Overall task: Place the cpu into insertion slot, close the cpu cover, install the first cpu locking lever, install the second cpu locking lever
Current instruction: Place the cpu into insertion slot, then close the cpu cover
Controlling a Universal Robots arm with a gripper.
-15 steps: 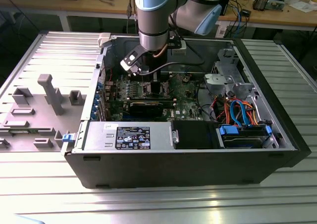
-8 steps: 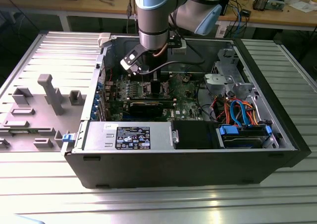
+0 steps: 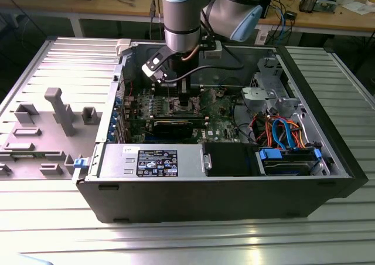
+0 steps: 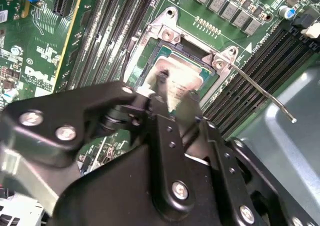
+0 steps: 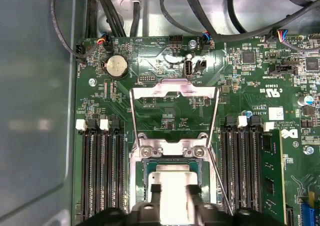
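The insertion slot point(image 5: 144, 175) receives the cpu point(image 5: 173, 177), gripper point(image 5: 173, 190) jaws partly open over it; the cpu cover point(image 5: 174, 89) lies open beyond the slot, 1 lever point(image 5: 220, 183) beside it. Risk: a tilted cpu would bend contacts.

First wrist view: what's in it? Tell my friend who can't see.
The gripper hangs right over the silvery cpu at the slot on a green board. The cover is flipped open beside the slot, with black memory slots on both sides.
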